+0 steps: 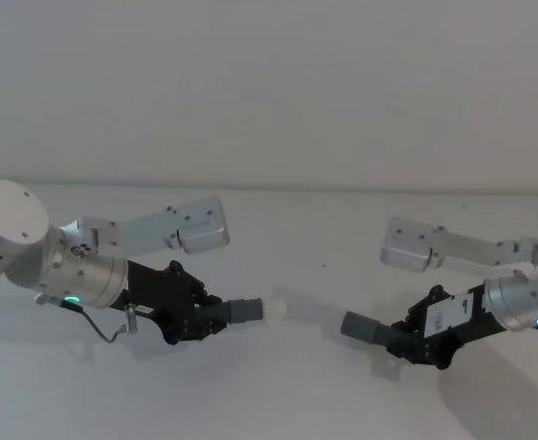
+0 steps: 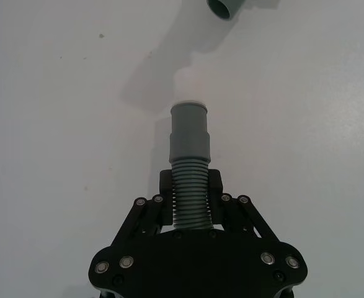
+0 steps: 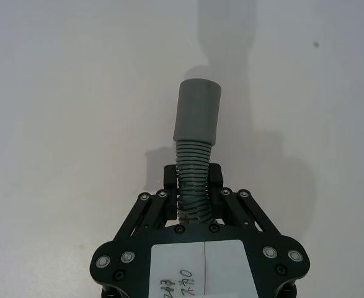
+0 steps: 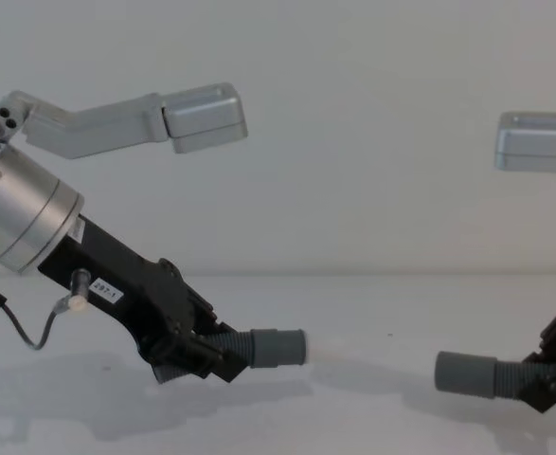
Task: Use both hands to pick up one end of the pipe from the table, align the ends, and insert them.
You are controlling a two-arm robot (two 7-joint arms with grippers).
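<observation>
The left gripper [image 1: 212, 316] was clenched on the ribbed hose [image 2: 190, 197], its cuff [image 1: 245, 310] held above the table [image 1: 278, 394] and aimed rightward. The right gripper [image 1: 404, 335] gripped the other hose [image 3: 193, 184]; that cuff [image 1: 362, 327] faced back, apart and slightly lower.

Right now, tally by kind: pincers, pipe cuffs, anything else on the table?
Pincers: 2, left pincer and right pincer, each shut on ribbed hose above the table.
Grey cuffs: 2, left cuff and right cuff, facing each other, apart.
Other items: 0.
Total: 4.
</observation>
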